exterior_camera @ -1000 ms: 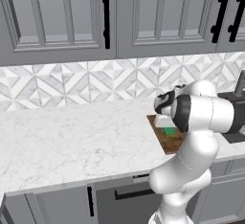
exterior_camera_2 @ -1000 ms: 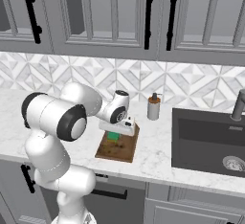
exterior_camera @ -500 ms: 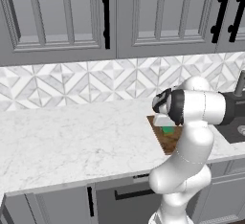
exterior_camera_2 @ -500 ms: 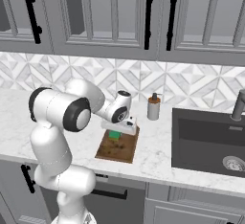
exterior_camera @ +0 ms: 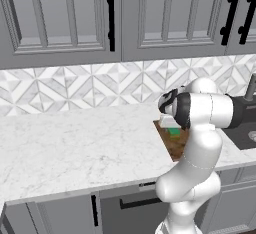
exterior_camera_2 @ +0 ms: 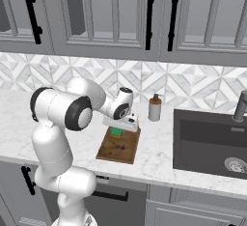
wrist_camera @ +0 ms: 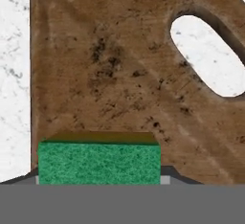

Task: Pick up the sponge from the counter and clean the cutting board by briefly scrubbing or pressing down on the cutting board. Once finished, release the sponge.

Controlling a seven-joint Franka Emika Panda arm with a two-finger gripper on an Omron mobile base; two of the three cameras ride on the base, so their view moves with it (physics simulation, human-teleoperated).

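Note:
The cutting board [wrist_camera: 119, 74] is a dark brown wooden slab on the white marble counter [exterior_camera_2: 154, 148], with its light handle slot [wrist_camera: 210, 55] at one end. The sponge [wrist_camera: 98, 163], green on top and yellow below, sits between my fingertips [wrist_camera: 166, 178]. My gripper [wrist_camera: 100, 179] is shut on it. From the base views, the gripper [exterior_camera_2: 120, 125] holds the sponge [exterior_camera_2: 116, 132] low over the far end of the board [exterior_camera_2: 118, 148]. I cannot tell whether the sponge touches the wood. The left base view shows the sponge [exterior_camera: 174, 131] under the hand [exterior_camera: 171, 123], above the board [exterior_camera: 176, 145].
A grey and brown soap dispenser [exterior_camera_2: 155, 108] stands just right of the board near the backsplash. A dark sink [exterior_camera_2: 212, 143] with a faucet [exterior_camera_2: 240, 106] lies further right. Wide bare counter [exterior_camera: 75, 143] stretches to the left. Grey cabinets hang overhead.
The hand, still gripping the sponge, has shifted only slightly over the far end of the board. The arm's upper links have swung a little.

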